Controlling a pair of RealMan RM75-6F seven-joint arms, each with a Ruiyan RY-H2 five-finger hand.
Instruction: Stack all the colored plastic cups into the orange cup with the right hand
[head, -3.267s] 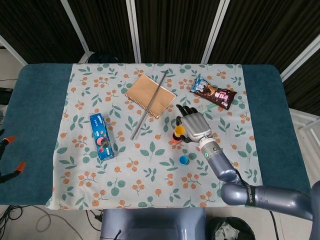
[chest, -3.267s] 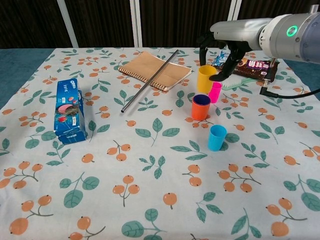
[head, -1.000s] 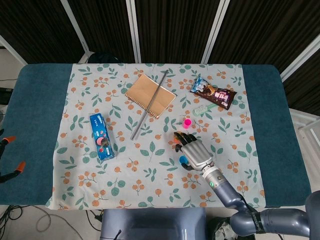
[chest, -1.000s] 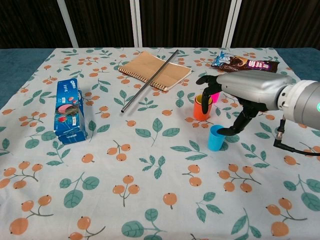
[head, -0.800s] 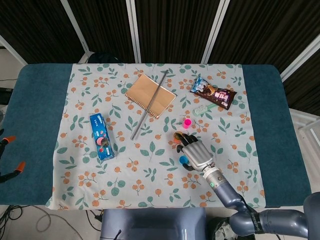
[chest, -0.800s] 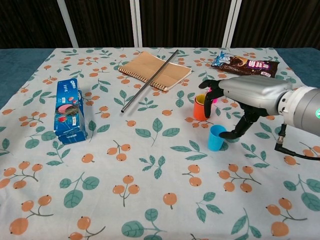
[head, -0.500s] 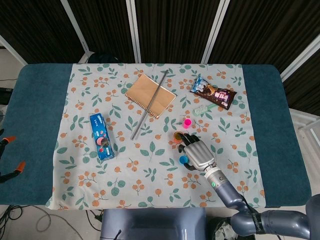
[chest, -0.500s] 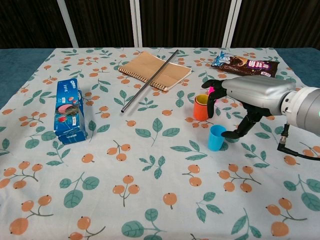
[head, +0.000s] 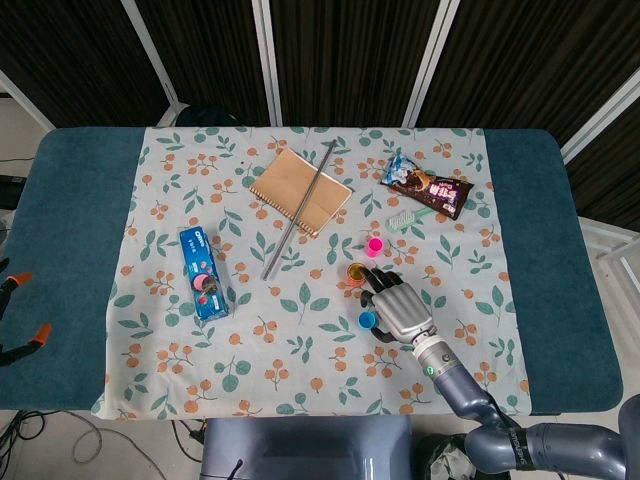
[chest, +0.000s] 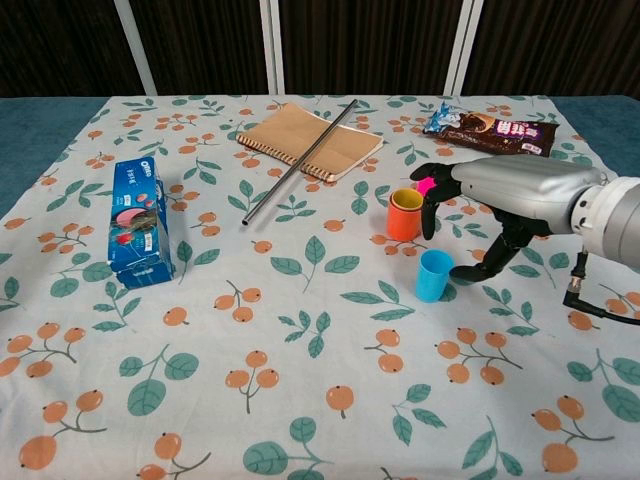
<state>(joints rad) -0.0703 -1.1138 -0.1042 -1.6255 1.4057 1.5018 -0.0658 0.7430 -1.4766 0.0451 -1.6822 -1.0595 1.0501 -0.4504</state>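
Right hand: the right hand (chest: 470, 215) hovers empty, fingers spread, beside the blue cup (chest: 434, 275).
Blue cup: upright on the cloth, near the orange cup (chest: 405, 215).
Orange cup: upright, a yellow cup nested inside.
Pink cup: the pink cup (head: 375, 246) stands just beyond.
Handling: probably light, stiff, smooth plastic; best grasped round its wall near the rim.
Left hand: empty, hovering at the far left.

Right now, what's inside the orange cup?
A yellow cup sits nested in the orange cup, rim showing above it. Its lower part and the orange cup's bottom are hidden.
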